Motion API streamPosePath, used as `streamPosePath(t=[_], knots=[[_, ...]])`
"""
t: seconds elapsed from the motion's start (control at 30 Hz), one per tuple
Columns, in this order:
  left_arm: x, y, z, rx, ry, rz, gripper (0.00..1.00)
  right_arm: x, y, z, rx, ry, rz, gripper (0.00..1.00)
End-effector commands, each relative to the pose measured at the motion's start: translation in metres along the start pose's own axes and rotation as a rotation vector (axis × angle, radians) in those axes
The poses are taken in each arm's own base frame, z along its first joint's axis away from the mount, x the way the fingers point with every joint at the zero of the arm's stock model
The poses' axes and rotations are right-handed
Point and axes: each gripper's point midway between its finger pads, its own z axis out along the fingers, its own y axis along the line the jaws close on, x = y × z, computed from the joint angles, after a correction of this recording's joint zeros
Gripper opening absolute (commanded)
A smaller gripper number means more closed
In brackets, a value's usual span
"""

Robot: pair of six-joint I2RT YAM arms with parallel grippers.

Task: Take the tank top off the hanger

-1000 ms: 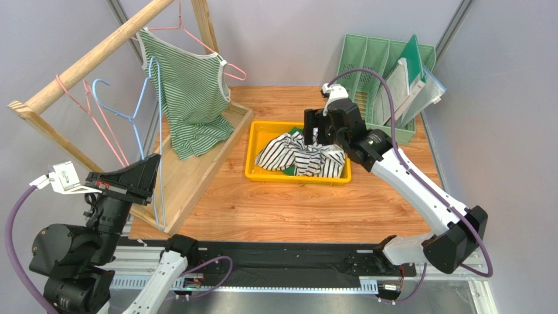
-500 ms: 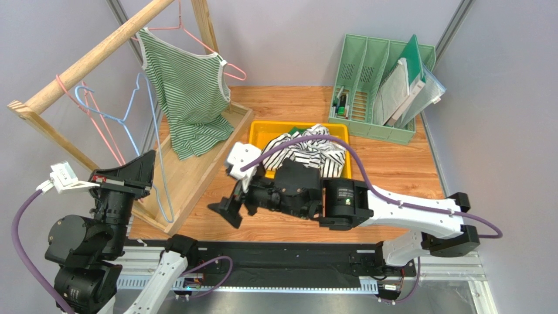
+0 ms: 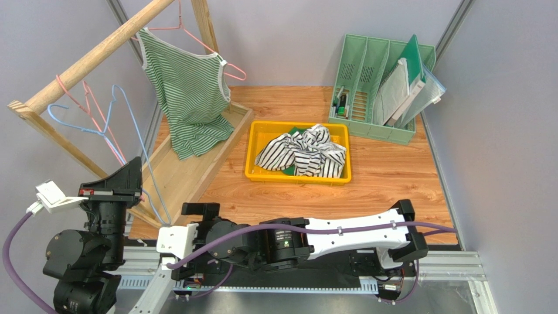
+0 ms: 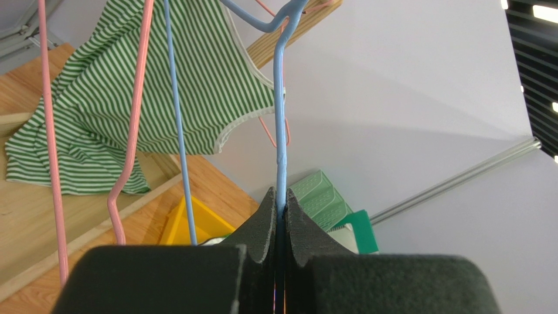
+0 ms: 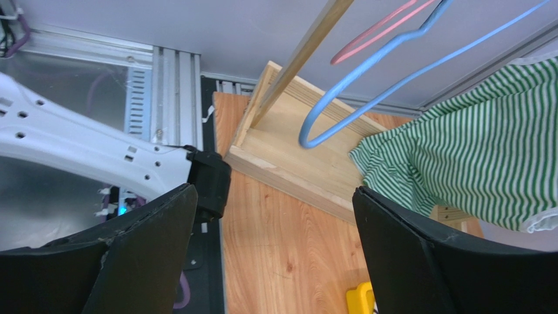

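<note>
Right pincer (image 5: 274, 193): jaws spread wide with nothing between them, high above the near left edge of the bench (image 3: 393, 176), facing the wooden rack (image 3: 92, 55).
Left pincer (image 4: 280, 203): clamped on the wire of the blue hanger (image 4: 280, 131), near the rack's front corner.
Blue hanger: bare, hook free in the air off the rack's rail, beside a bare pink hanger (image 3: 85, 104).
Tank top (image 3: 190, 91): green and white stripes, at the far left on a second pink hanger (image 3: 229, 65) on the rail. Its long axis runs downward from straps to hem, leaning toward the near right. The hem is bunched on the rack's base.
Yellow tray (image 3: 262, 173): mid bench, holding crumpled black and white striped cloth (image 3: 301, 154).
Green file rack (image 3: 367, 59): far right, folders upright.
</note>
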Motion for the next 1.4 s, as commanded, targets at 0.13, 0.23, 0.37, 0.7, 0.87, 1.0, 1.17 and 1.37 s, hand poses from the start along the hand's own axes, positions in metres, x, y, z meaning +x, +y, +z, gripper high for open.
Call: streamPosePath(t=[0.13, 0.23, 0.37, 0.7, 0.87, 1.0, 1.17, 1.37], knots=[[0.002, -0.001, 0.002, 0.002, 0.008, 0.008, 0.00, -0.047, -0.041, 0.017, 0.169, -0.121, -0.060, 0.92], [0.001, 0.000, 0.000, 0.005, 0.005, 0.013, 0.00, -0.052, -0.050, 0.020, 0.184, -0.137, -0.043, 0.87], [0.001, 0.001, -0.003, 0.009, 0.002, 0.007, 0.00, -0.058, -0.056, 0.023, 0.167, -0.170, -0.032, 0.72], [0.017, 0.004, 0.000, 0.013, 0.060, 0.007, 0.00, -0.060, -0.075, 0.031, 0.177, -0.184, -0.021, 0.52], [0.025, 0.007, 0.001, 0.006, 0.085, -0.001, 0.00, -0.063, -0.083, 0.032, 0.211, -0.188, -0.027, 0.46], [0.031, 0.011, 0.004, -0.009, 0.105, 0.001, 0.00, -0.062, -0.087, 0.036, 0.234, -0.185, -0.033, 0.38], [0.034, 0.010, 0.003, -0.001, 0.120, 0.013, 0.00, -0.057, -0.091, 0.036, 0.266, -0.171, -0.028, 0.18], [0.040, 0.008, 0.007, 0.013, 0.146, 0.024, 0.00, -0.054, -0.096, 0.033, 0.301, -0.156, 0.011, 0.00]])
